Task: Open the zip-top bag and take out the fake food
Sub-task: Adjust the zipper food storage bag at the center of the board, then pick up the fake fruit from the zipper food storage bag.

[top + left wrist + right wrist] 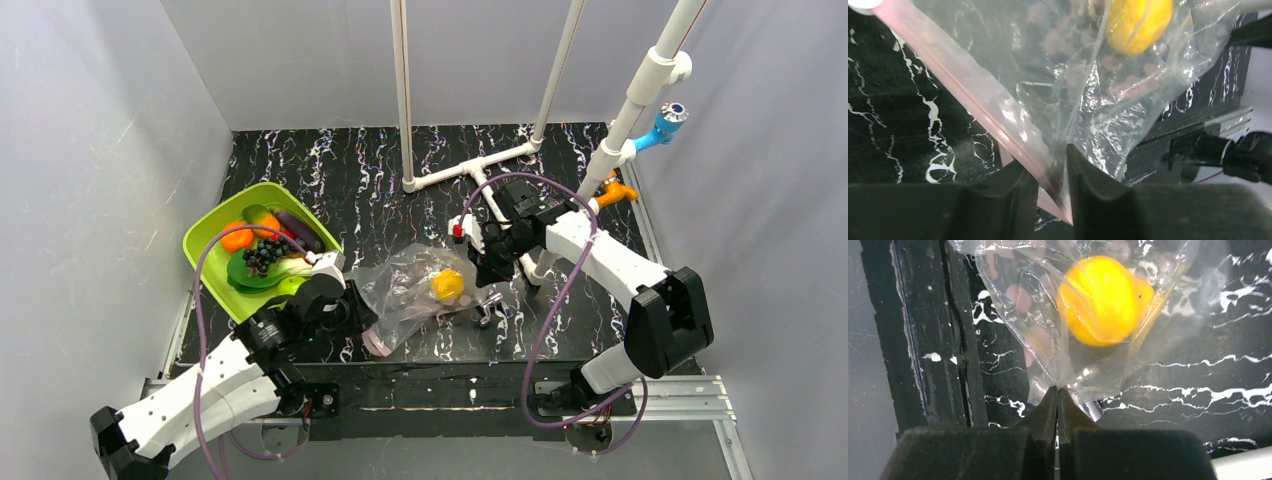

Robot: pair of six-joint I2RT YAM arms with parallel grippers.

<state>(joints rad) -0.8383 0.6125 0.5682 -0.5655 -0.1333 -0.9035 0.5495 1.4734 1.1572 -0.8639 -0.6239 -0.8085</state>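
The zip-top bag (pixel 405 295) is held up above the black, white-veined marble-pattern table (pixel 350 180), between the two arms, and is stretched from both ends. It is a clear, crinkled film pouch with glossy folds, and a flat pinkish zip strip (pixel 973 95) is seen along its mouth.

One piece of fake food is seen inside it: a smooth, rounded yellow lemon (pixel 1103 300) with a matte plastic skin, resting against the film at the end nearer the right arm.

The right gripper (pixel 1058 390) is pressed fully together, and a gathered tuck of the bag's film is pinched between its dark wedge-shaped tips, just below the lemon.

The left gripper (pixel 1050 160) is parted by a narrow gap. The corner of the zip strip is seen running down into that gap, between blocky black fingers (pixel 998 200) with a dull, moulded finish.

A lime-green plastic tray (pixel 210 225) with rounded corners is placed at the left of the table, beside the left arm. In it, an orange (pixel 237 238), a long dark purple eggplant (pixel 298 230), a cluster of dark grapes (pixel 265 255) and leafy green bok choy (pixel 295 268) are piled together.

A small shiny metal fitting (pixel 487 313) is seen on the table just beside the bag's right end.
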